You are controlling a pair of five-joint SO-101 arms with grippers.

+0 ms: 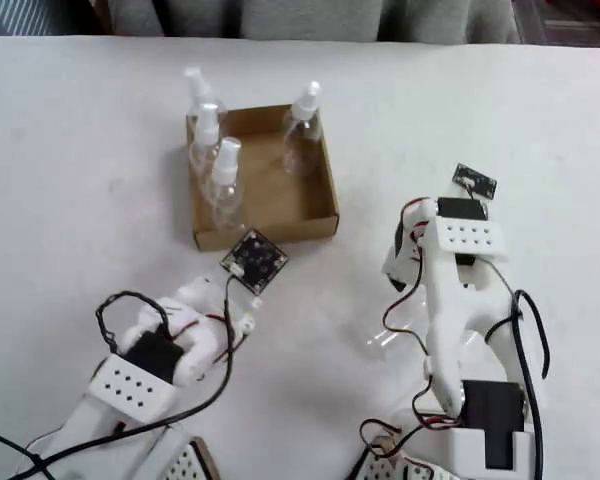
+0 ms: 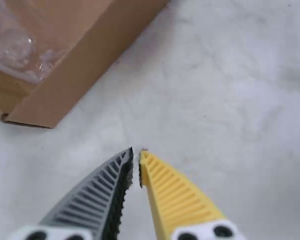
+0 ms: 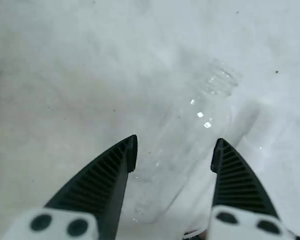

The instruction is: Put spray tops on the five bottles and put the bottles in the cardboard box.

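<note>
Right gripper (image 3: 176, 141) spread astride a clear bottle (image 3: 195, 120); left gripper (image 2: 136, 151) pressed together near the cardboard box (image 2: 80, 55).

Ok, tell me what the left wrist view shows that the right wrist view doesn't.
Left wrist only: a corner of the cardboard box with a clear bottle inside, and the left gripper, fingers shut. Right wrist only: a topless bottle lying between the open fingers of the right gripper. Both: the white table.

we see a brown box (image 1: 270, 232), clear bottles (image 1: 300, 150) with white tops (image 1: 307, 100), a grey-and-yellow ribbed left gripper (image 2: 136, 160), a black ribbed right gripper (image 3: 175, 145).
</note>
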